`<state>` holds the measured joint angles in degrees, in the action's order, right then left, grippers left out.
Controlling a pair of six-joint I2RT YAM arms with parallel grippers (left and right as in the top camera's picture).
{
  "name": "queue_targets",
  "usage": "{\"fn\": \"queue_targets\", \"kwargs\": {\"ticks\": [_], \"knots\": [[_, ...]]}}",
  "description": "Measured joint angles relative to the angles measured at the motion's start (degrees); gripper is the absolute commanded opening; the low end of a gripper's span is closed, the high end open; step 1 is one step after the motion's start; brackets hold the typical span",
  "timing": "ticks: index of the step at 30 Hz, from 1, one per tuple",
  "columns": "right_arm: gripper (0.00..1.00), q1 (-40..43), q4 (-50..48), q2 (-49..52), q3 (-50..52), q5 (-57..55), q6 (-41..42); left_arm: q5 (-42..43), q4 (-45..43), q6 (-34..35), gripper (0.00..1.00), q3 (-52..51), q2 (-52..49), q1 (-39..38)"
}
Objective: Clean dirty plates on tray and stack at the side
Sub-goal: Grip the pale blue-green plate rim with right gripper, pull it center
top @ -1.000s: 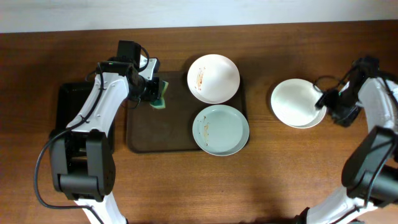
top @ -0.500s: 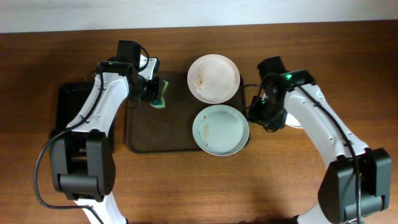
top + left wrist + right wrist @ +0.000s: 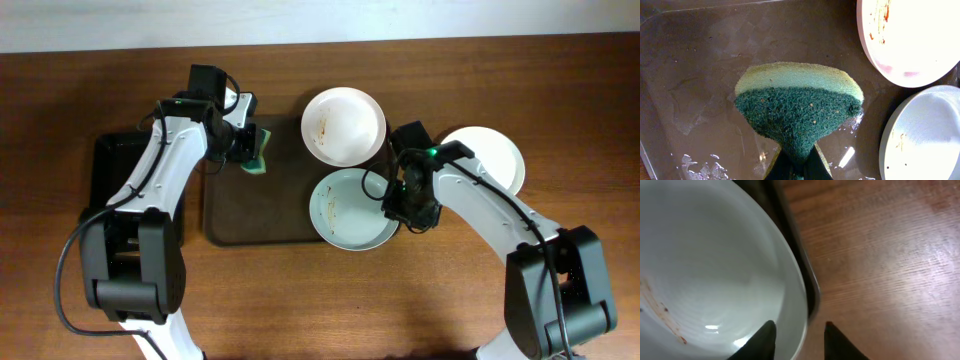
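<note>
The brown tray (image 3: 250, 215) holds a white plate (image 3: 343, 125) with brown smudges at its back right and a bluish plate (image 3: 350, 208) at its front right. A third white plate (image 3: 490, 152) lies on the table to the right. My left gripper (image 3: 252, 150) is shut on a green sponge (image 3: 799, 102) over the tray's back left, well above the wet tray floor (image 3: 700, 100). My right gripper (image 3: 403, 205) is open, its fingers (image 3: 796, 332) straddling the bluish plate's right rim (image 3: 799, 305).
A black tray (image 3: 110, 175) lies left of the brown tray, under the left arm. Bare wooden table (image 3: 470, 290) lies right of and in front of the trays. Both dirty plates show in the left wrist view, the white one (image 3: 910, 40) and the bluish one (image 3: 920, 135).
My right arm left the white plate at the right and swung left to the bluish plate's right rim. The left arm and sponge have not moved.
</note>
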<state>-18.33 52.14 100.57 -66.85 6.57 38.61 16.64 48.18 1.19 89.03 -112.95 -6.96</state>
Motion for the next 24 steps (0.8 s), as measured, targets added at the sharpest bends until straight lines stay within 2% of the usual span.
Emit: {"fn": "queue_targets", "kwargs": {"ticks": [2,9,17,24], "knots": [[0.28,-0.94,-1.64,0.04,0.98,0.04,-0.26,0.0,0.02,0.0,0.01,0.0,0.0,0.0],[0.04,-2.78,-1.92,2.03,1.53,0.26,-0.96,0.0,0.0,0.0,0.01,0.0,0.0,0.0],[0.04,-3.39,-2.97,2.36,1.33,2.84,-5.77,0.0,0.0,0.0,0.01,0.0,0.0,0.0],[0.04,-8.94,-5.31,2.69,-2.8,2.8,-7.32,-2.01,0.0,0.0,0.01,0.0,0.0,0.13]]}}
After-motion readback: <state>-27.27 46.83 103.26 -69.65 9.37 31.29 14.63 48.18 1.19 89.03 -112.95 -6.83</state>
